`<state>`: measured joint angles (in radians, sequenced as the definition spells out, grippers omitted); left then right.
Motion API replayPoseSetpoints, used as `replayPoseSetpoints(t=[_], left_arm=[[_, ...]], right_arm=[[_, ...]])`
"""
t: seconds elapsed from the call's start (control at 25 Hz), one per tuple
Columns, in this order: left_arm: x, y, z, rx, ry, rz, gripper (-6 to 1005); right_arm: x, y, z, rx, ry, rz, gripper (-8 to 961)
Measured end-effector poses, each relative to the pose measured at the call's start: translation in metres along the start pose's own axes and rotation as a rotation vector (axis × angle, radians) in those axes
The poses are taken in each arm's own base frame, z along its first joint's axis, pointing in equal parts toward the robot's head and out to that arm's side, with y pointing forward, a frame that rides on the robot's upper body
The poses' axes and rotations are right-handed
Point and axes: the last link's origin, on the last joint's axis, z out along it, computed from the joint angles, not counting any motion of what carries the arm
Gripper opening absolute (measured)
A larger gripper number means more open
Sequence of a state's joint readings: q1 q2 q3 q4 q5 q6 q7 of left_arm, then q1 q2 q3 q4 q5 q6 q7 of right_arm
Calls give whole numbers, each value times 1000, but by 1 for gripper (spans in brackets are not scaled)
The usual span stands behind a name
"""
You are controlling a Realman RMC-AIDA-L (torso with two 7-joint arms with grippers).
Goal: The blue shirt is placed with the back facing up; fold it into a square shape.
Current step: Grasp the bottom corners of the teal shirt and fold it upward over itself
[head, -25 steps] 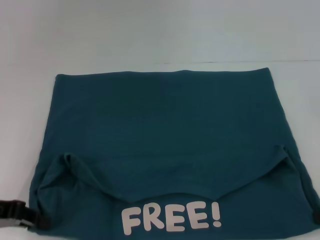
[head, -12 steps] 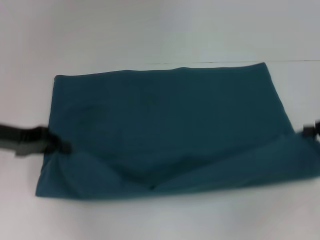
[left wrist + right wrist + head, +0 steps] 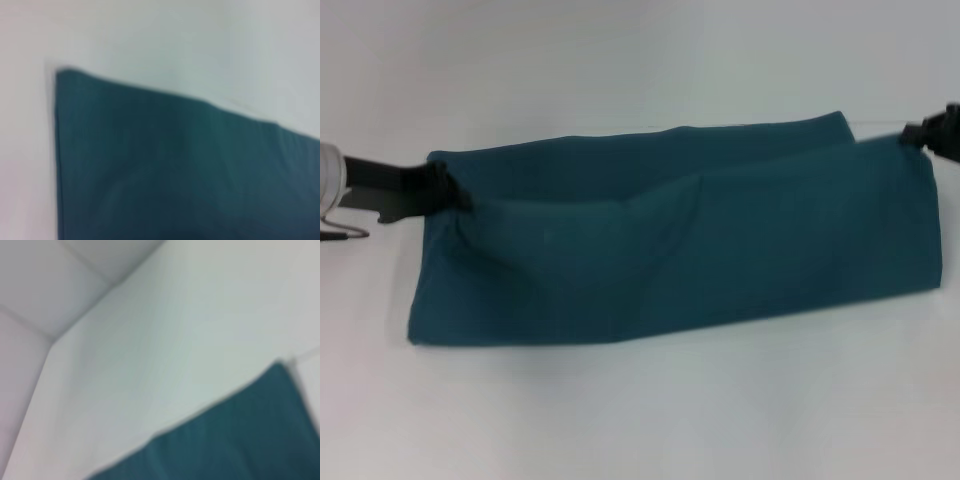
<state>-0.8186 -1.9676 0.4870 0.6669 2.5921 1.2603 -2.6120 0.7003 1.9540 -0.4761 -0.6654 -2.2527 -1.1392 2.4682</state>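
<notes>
Blue shirt (image 3: 670,250) spread across the white table (image 3: 640,410) as a wide folded band, plain side up, no lettering showing. Near edge doubled over and carried toward the far edge, upper layer sagging in the middle. Left gripper (image 3: 448,192) at the shirt's far left corner, closed on the cloth. Right gripper (image 3: 912,138) at the far right corner, pinching the fabric there too, corner raised slightly. From both wrist views, teal cloth over pale table, the right one also showing grey panels beyond it.
</notes>
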Motion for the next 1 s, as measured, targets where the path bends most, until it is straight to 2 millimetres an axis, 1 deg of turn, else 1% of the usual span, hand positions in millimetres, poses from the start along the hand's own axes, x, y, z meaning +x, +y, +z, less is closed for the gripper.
replayPoseSetpoints(t=[0.2, 0.44, 0.48, 0.72, 1.0], left_arm=[[12, -1, 7, 33, 106, -22, 39], [22, 0, 11, 63, 191, -24, 39], [26, 3, 15, 72, 213, -19, 39], [35, 13, 22, 81, 245, -2, 39], [43, 19, 24, 86, 271, 4, 39]], right_arm=[[-13, 10, 19, 47, -85, -32, 23], [-16, 15, 41, 129, -153, -72, 23], [-16, 16, 44, 143, -163, -75, 23], [-22, 27, 60, 181, -195, -114, 23], [-32, 41, 67, 185, -218, -151, 23]])
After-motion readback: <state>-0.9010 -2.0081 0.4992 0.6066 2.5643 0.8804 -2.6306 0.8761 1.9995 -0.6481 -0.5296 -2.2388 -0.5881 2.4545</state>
